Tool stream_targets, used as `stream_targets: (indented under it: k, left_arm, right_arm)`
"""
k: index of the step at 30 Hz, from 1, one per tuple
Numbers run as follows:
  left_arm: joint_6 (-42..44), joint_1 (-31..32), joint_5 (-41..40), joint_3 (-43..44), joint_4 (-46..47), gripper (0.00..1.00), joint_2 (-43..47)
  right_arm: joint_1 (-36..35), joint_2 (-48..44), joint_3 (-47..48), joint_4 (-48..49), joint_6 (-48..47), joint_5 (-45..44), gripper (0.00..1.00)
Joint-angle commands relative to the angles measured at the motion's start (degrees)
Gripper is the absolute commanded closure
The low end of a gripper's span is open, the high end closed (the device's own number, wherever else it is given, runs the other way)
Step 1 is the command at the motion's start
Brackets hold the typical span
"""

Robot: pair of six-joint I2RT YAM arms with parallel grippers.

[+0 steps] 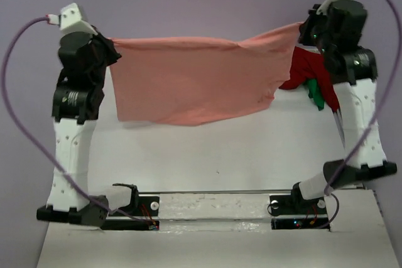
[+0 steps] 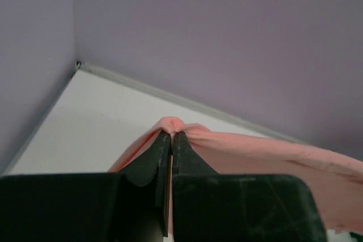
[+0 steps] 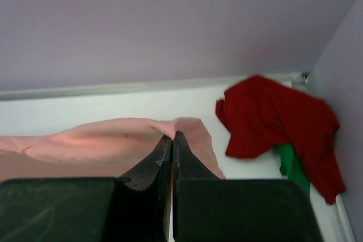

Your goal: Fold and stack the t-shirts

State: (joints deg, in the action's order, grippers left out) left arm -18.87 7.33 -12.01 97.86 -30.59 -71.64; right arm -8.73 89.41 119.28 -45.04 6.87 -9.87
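The salmon-pink t-shirt hangs stretched in the air between my two grippers, its lower edge over the white table. My left gripper is shut on its left end; in the left wrist view the cloth bunches over the closed fingertips. My right gripper is shut on its right end, seen as pink cloth in the right wrist view at the gripper. The dark red t-shirt lies crumpled at the far right, also in the top view. The green t-shirt pokes out under it.
The white table ends at purple walls at the back and both sides. A corner seam shows at the far left. The arm bases and a rail sit at the near edge.
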Motion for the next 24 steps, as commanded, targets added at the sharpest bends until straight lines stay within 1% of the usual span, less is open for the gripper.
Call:
stream_targets:
  k: [1,3,4,6,7,11,14,16,18,22,23,24]
  left_arm:
    - [5.7,0.0,-1.3,5.5,1.5,1.00,12.3]
    - [6.5,0.0,0.0,6.5,1.5,1.00,15.3]
    - [7.2,0.0,0.8,7.6,1.6,1.00,18.3]
    - [7.6,0.0,3.4,8.5,2.7,1.00,21.3]
    - [7.9,0.2,4.2,9.1,3.3,1.00,24.1]
    - [8.1,2.4,3.7,9.2,4.1,1.00,27.8]
    - [8.1,2.4,3.4,9.5,4.0,1.00,28.0]
    - [8.0,2.3,5.7,10.4,4.2,1.00,27.8]
    - [7.5,2.5,6.1,10.8,4.1,1.00,28.0]
    - [8.1,2.5,2.7,10.3,3.4,1.00,28.4]
    - [8.8,2.5,1.0,9.7,3.2,1.00,27.5]
    - [9.3,2.4,-0.4,9.5,2.9,1.00,26.8]
  right_arm:
    - [-6.5,-14.8,0.8,2.4,-4.2,-6.6,1.00]
    - [-9.8,-19.2,0.3,2.8,-6.2,-9.5,1.00]
    - [-10.5,-23.6,-0.2,3.3,-6.3,-9.6,1.00]
    - [-10.5,-27.0,0.7,2.8,-5.9,-9.0,1.00]
    - [-10.5,-28.2,2.8,1.7,-6.1,-8.8,1.00]
    - [-10.5,-32.8,7.7,0.7,-6.3,-6.8,1.00]
    - [-10.5,-33.4,9.6,0.1,-6.2,-6.6,1.00]
    - [-10.5,-33.0,10.3,-0.4,-6.3,-5.3,1.00]
    - [-10.5,-33.1,10.4,-0.2,-6.2,-4.7,1.00]
    - [-10.5,-32.0,11.5,-1.5,-6.2,-5.3,1.00]
    - [-10.5,-31.4,11.2,-1.5,-6.2,-5.7,1.00]
    - [-10.5,-30.6,9.5,-1.3,-8.2,-7.2,1.00]
